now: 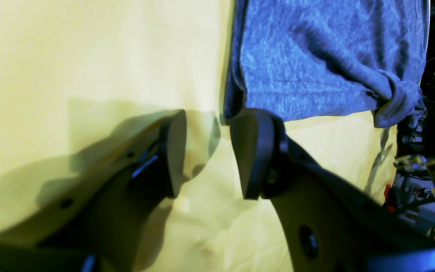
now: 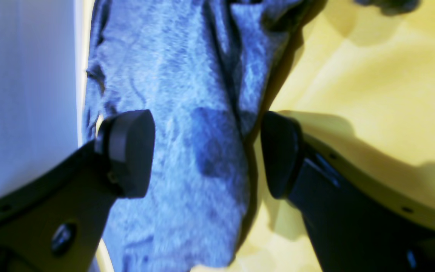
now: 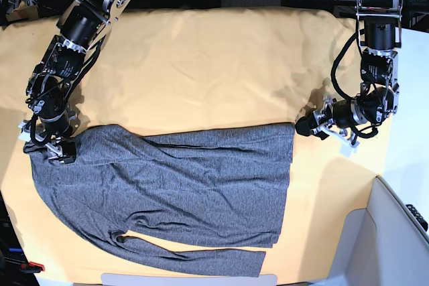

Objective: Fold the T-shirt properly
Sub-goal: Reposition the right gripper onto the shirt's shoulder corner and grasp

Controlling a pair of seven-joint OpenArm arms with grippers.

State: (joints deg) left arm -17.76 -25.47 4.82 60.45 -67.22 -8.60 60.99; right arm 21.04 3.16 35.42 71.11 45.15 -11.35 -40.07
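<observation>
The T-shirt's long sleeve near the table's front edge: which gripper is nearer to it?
Right. The right gripper sits over the T-shirt's shoulder corner, above the sleeve. The left gripper hovers off the hem corner, farther away.

No words, numbers, labels or signs are showing clearly enough to read in any of the views. The grey T-shirt [image 3: 181, 179] is showing no print, and the yellow cloth [image 3: 221, 65] is showing none either.

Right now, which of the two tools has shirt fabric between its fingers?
Neither tool: the right one's open fingers hover above the grey T-shirt. The left tool is open over the bare yellow cloth, beside the shirt's edge.
</observation>
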